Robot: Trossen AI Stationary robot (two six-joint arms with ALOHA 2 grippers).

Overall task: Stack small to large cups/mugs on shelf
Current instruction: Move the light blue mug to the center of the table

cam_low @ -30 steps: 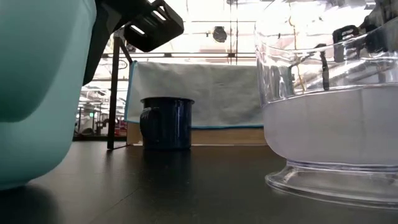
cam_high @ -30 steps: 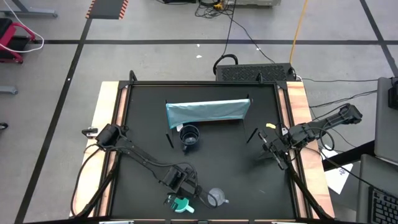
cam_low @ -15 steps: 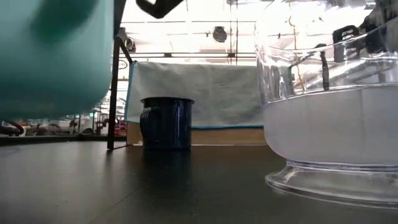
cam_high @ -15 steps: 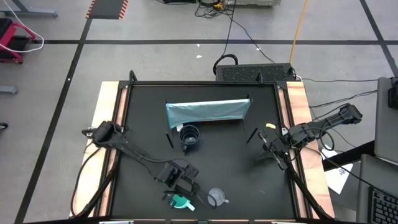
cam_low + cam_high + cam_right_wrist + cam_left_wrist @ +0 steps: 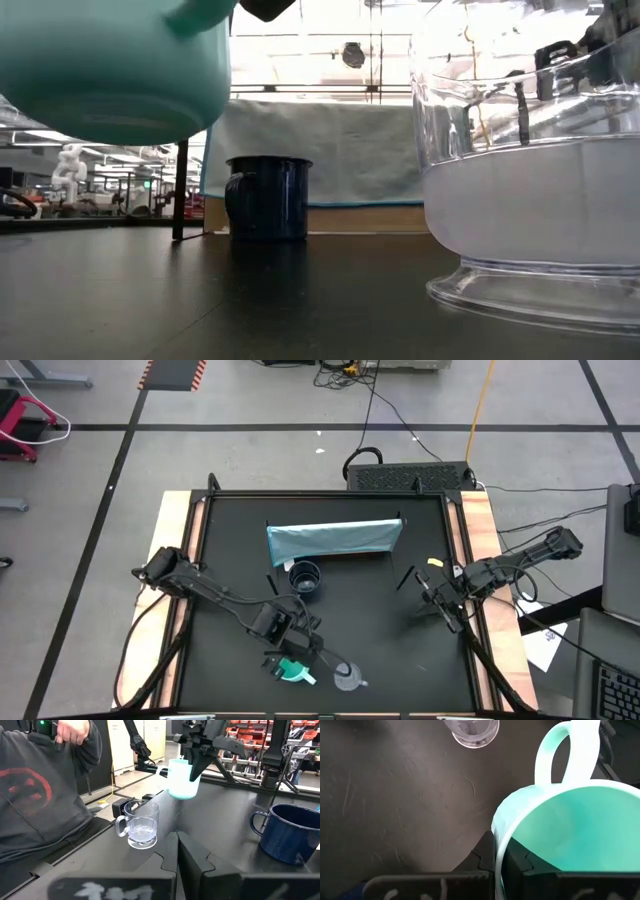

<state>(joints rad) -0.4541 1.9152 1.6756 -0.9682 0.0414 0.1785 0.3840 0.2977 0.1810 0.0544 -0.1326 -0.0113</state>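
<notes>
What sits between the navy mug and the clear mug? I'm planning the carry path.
Only bare black table, per the right wrist view, between navy mug and clear mug.

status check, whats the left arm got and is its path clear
Left gripper shut on turquoise mug, lifted off table. Right gripper shut, idle at right edge. Clear mug beside the lifted mug; navy mug by shelf.

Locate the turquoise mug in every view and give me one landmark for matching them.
High view: the bright turquoise handled mug sits near the table's front edge, held by the left tool.
Low view: upper left, lifted off the table.
Left wrist view: lower right, rim pinched.
Right wrist view: top centre, airborne.
Shared landmark: the clear glass mug, visible in all four.
</notes>
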